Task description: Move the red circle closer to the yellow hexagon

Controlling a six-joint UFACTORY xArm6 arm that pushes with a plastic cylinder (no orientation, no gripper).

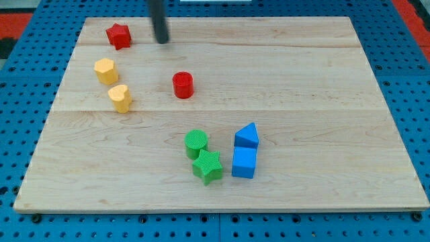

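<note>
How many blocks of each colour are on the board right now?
Red: 2, the red star and the red circle
Yellow: 2, the yellow hexagon and the yellow heart
Green: 2, the green circle and the green star
Blue: 2, the blue triangle and the blue cube
Total: 8

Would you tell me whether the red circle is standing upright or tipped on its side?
Upright: the red circle shows its flat round top face upward, its wall below. It stands alone; my tip is behind it, not touching.
</note>
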